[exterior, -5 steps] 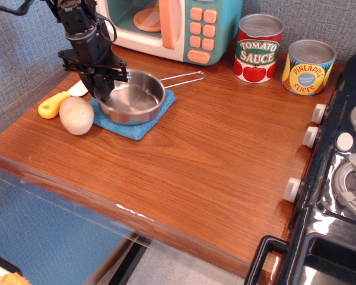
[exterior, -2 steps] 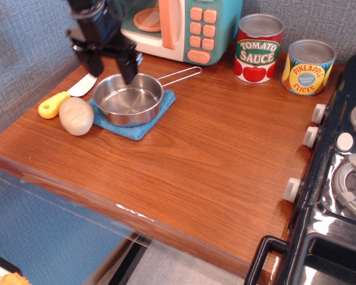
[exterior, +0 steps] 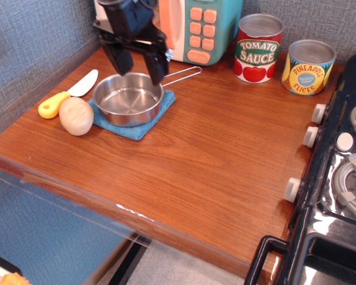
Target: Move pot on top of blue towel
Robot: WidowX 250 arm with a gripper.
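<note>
The pot (exterior: 128,100), a small shallow steel pan, sits flat on the blue towel (exterior: 137,126) at the left of the wooden counter. Its wire-loop handle (exterior: 181,75) points back right. The towel shows around the pot's front and right edges. My gripper (exterior: 140,64) hangs just above and behind the pot's far rim. It is open and empty, with its two black fingers (exterior: 156,64) spread apart and clear of the pot.
A potato-like toy (exterior: 76,115) and a yellow-handled knife (exterior: 66,95) lie left of the towel. A toy microwave (exterior: 184,24) stands behind. Tomato sauce (exterior: 258,47) and pineapple (exterior: 308,66) cans stand at back right. A toy stove (exterior: 338,172) is at the right.
My gripper let go of the pot's left rim, rose, opened and moved right and back. The pot settled flat on the towel and stays there.
</note>
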